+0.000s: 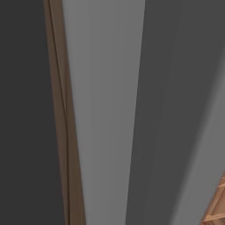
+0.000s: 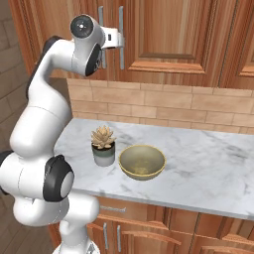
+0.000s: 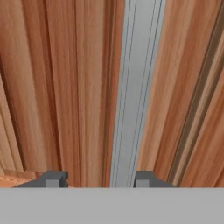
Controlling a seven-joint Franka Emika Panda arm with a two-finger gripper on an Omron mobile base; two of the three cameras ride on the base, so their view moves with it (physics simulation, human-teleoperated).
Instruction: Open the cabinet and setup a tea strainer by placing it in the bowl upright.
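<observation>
Panelled brown wood cabinet [image 2: 168, 34] doors hang above the veined marble bench [image 2: 208, 163]. On the bench, below the cabinet, sits a round olive bowl [image 2: 142, 161], a spiky potted succulent [image 2: 103, 145] just beside it. The claw [image 3: 99, 177] is spread astride the cabinet's straight grey metal handle [image 3: 135, 92].

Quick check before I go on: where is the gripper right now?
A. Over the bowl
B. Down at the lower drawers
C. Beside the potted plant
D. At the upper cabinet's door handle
D: in the hand view the handle runs between the gripper fingertips, against the wood door.
</observation>
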